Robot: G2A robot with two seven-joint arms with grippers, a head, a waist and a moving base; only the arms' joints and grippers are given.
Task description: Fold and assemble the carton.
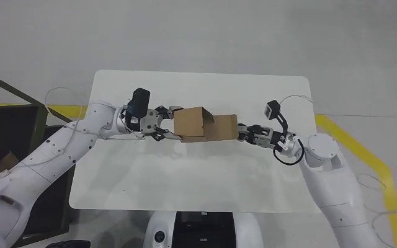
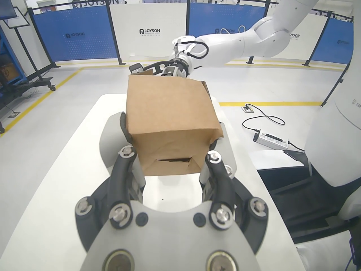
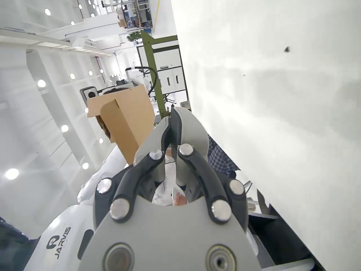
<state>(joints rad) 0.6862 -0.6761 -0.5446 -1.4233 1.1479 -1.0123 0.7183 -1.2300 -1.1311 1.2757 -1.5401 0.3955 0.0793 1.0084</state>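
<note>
- Logging the position: the brown cardboard carton point(image 1: 201, 123) hangs between both grippers over the middle of the white rounded table point(image 1: 186, 180). It looks lifted off the surface, though I am not certain.
- Left gripper point(image 1: 162, 123): the jaws are spread wide, with the fingers point(image 2: 124, 126) pressed against opposite sides of the carton's near end. It has the box clamped.
- Right gripper point(image 1: 243, 132): the jaws are drawn together at the carton's other end. I cannot tell whether a flap edge is pinched between them.
- Orientation: the long axis runs across the table from one gripper to the other. The closed end, with its tuck slit point(image 2: 172, 159), faces the left gripper. The open end, with a loose flap point(image 2: 205, 85), points at the right gripper.
- Risk 1: the left grip bears on thin walls near one end only. If I squeeze harder, I judge a panel buckles; if I squeeze less, the box pivots or drops.
- Risk 2: a push from the right along the long axis could slide the carton through the left fingers or pop the tucked end open.
- Risk 3: the loose flap may crease the wrong way if the right gripper meets it off-centre.
</note>
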